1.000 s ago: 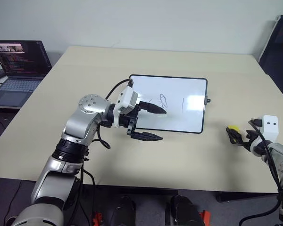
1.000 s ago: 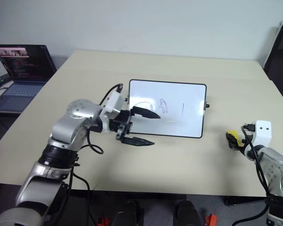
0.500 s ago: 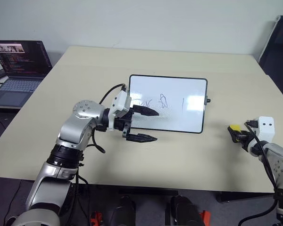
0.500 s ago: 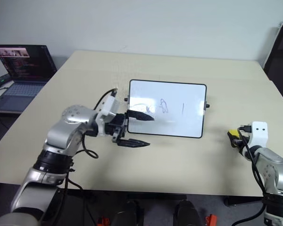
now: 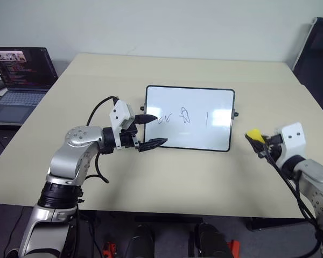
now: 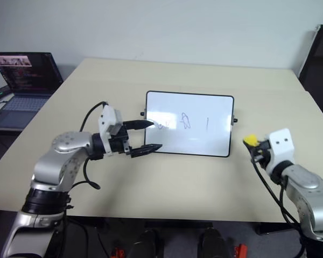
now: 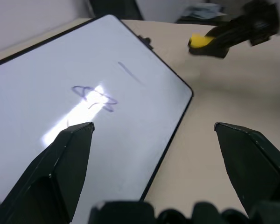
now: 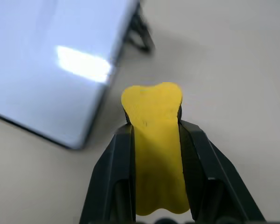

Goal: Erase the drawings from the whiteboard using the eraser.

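A: Inspecting the right gripper (image 8: 151, 140) first, we find its two black fingers clamped on the eraser (image 8: 154, 140); the yellow block stands out past the fingertips and hangs clear of the table (image 5: 167, 177), just off the right-hand edge of the whiteboard (image 5: 189, 118).

B: We concur; and the left gripper (image 5: 149, 130)?

A: We record its jaws spread wide and holding nothing; one finger lies over the board's near left corner, the other over the left edge, about midway up; whether it touches the frame we cannot tell.

B: Where do the drawings (image 5: 183, 116) sit relative to the eraser?

A: We place them along the middle band of the board, running across its long axis; the short vertical stroke (image 5: 208, 119) is nearest the eraser, the looped figure (image 5: 185, 115) next, the squiggles (image 5: 164, 117) furthest, close by the left gripper.

B: So the coming move turns on that?

A: In our judgement, yes; the marks lie to the left of the eraser, across the board's right edge; the right arm is the nearer to that edge and it has the tool; it must carry the block inward over the frame and down onto the surface; nothing is erased yet.

B: Risk?

A: We judge the unsecured board may slide under the wipe; the left gripper looks placed to steady it.
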`<act>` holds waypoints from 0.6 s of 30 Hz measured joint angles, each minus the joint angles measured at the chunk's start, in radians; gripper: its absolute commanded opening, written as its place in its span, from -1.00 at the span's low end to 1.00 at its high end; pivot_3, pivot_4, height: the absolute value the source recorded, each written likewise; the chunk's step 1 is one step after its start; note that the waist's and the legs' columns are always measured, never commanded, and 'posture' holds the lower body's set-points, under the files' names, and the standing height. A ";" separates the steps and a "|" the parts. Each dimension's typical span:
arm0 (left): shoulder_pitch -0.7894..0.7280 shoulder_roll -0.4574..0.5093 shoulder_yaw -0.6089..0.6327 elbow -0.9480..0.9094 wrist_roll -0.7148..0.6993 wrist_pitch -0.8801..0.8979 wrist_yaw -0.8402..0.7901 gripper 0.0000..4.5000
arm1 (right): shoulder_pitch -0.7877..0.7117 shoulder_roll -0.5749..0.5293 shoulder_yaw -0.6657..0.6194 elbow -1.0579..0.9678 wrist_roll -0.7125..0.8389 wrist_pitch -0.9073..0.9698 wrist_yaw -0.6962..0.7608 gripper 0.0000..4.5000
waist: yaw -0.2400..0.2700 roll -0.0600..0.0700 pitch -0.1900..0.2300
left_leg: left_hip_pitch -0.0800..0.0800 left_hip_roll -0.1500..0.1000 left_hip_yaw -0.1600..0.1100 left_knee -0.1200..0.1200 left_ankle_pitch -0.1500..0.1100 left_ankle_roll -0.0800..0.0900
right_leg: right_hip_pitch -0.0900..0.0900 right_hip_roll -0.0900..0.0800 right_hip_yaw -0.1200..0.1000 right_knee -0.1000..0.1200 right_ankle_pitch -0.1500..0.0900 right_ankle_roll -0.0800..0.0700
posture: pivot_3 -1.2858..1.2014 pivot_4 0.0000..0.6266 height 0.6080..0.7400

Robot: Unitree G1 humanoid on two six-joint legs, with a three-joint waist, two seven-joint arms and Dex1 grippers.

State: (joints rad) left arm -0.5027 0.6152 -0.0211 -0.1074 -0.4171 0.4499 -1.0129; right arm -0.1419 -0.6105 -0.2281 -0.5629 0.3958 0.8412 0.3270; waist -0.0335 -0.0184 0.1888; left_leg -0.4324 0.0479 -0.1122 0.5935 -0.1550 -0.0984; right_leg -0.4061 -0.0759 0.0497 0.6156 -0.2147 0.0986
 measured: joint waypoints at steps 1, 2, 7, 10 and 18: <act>0.000 0.001 0.001 -0.011 -0.006 0.016 0.002 1.00 | -0.028 -0.001 0.032 -0.004 -0.002 -0.002 0.008 -0.57 | 0.000 0.000 0.000 | 0.000 0.000 0.000 0.000 0.000 0.000 | 0.000 0.000 0.000 0.000 0.000 0.000 | 0.03 -0.52 1.00; -0.001 0.002 0.000 -0.019 -0.011 0.029 0.002 1.00 | -0.052 -0.002 0.069 -0.002 -0.009 -0.007 0.018 -0.57 | 0.001 0.000 0.000 | 0.000 0.000 0.000 0.000 0.000 0.000 | 0.000 0.000 0.000 0.000 0.000 0.000 | 0.03 -0.52 1.00; -0.034 0.007 -0.013 -0.012 -0.015 0.049 -0.011 1.00 | -0.204 -0.005 0.257 0.159 -0.123 -0.087 0.049 -0.57 | 0.003 0.000 0.000 | 0.000 0.000 0.000 0.000 0.000 0.000 | 0.000 0.000 0.000 0.000 0.000 0.000 | 0.03 -0.52 1.00; -0.073 0.007 -0.017 0.010 -0.014 0.049 -0.021 1.00 | -0.299 0.004 0.323 0.303 -0.207 -0.159 0.046 -0.57 | 0.002 0.000 0.000 | -0.001 0.000 0.001 -0.001 0.000 0.000 | -0.001 0.000 0.000 0.000 0.000 0.000 | 0.03 -0.52 1.00; -0.075 0.006 -0.039 0.020 -0.014 0.067 -0.026 1.00 | -0.447 0.035 0.411 0.539 -0.367 -0.363 0.070 -0.57 | -0.004 0.000 0.000 | 0.000 0.000 0.001 -0.001 0.000 0.000 | 0.000 0.000 0.000 0.002 -0.002 0.000 | 0.03 -0.52 1.00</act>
State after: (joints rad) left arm -0.5775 0.6211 -0.0605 -0.0873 -0.4308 0.5170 -1.0392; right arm -0.5891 -0.5751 0.1830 -0.0239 0.0291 0.4777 0.3968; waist -0.0370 -0.0187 0.1887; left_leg -0.4323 0.0480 -0.1112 0.5929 -0.1547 -0.0983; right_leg -0.4064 -0.0758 0.0493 0.6175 -0.2165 0.0983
